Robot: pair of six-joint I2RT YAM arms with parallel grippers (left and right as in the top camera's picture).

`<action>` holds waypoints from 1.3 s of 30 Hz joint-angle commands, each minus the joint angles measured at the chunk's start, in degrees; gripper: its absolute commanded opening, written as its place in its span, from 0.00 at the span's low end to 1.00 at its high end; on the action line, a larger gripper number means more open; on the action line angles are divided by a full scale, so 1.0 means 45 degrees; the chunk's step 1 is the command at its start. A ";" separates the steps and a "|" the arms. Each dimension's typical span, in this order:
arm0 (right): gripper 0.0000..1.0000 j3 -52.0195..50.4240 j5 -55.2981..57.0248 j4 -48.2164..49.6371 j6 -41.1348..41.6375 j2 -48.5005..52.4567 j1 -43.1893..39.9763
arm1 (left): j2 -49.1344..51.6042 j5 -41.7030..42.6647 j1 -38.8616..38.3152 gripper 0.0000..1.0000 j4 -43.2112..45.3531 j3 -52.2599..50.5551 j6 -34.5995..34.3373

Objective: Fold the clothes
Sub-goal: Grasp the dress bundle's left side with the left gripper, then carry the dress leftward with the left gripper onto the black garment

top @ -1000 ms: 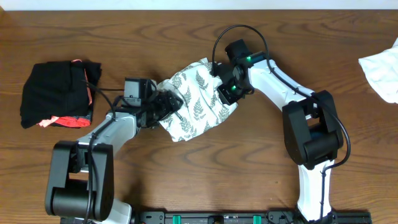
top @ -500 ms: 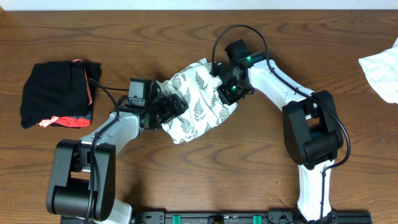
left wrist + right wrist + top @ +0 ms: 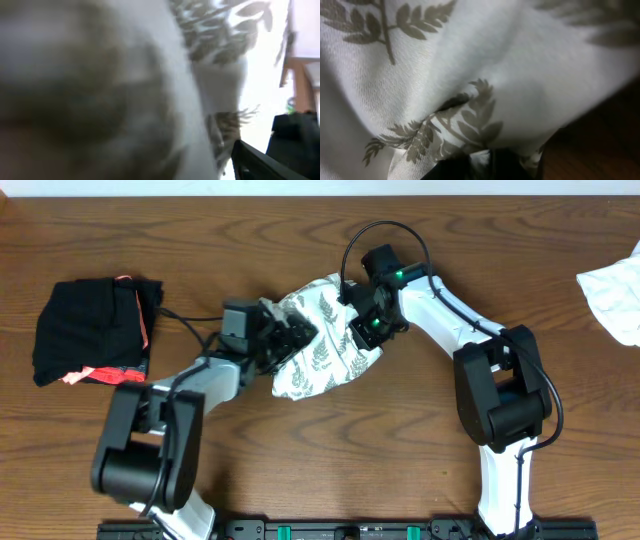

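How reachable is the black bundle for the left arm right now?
Probably yes: only bare table separates the black bundle from the left fingers, which look open at the dress edge.

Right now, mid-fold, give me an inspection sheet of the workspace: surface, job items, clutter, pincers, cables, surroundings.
Surface: brown wooden table, no spills seen.
Job's things: fern-print dress, bunched at centre between both arms.
Clutter: black bundle with coral-pink trim at far left; plain white cloth at the right edge.
Pincers: left pincer open wide against the dress's left side; right pincer shut on a gather of the dress.
Cables: black cable loop above the right wrist; second black cable trailing by the left arm.
Surroundings: black rail along the near edge; white strip beyond the far edge; blurred background things in the left wrist view.
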 commanded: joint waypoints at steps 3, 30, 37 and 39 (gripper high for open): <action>0.18 0.0044 -0.0058 -0.0053 -0.0272 0.0306 0.0607 | 0.0976 -0.0291 -0.0680 0.86 0.0248 -0.0398 -0.0787; 0.16 0.0466 0.0675 -0.0408 -0.0034 -0.3905 -0.1948 | -0.3701 -0.0461 0.1496 0.06 0.0068 -0.0219 0.0695; 0.15 0.0466 0.0714 -0.1112 -0.0034 -0.4265 -0.2841 | -0.5717 -0.0753 0.3376 0.06 -0.1715 0.0146 0.1739; 0.15 0.0466 0.0714 -0.1273 -0.0034 -0.4265 -0.3026 | -0.6271 -0.0738 0.4109 0.06 -0.1967 0.0160 0.1865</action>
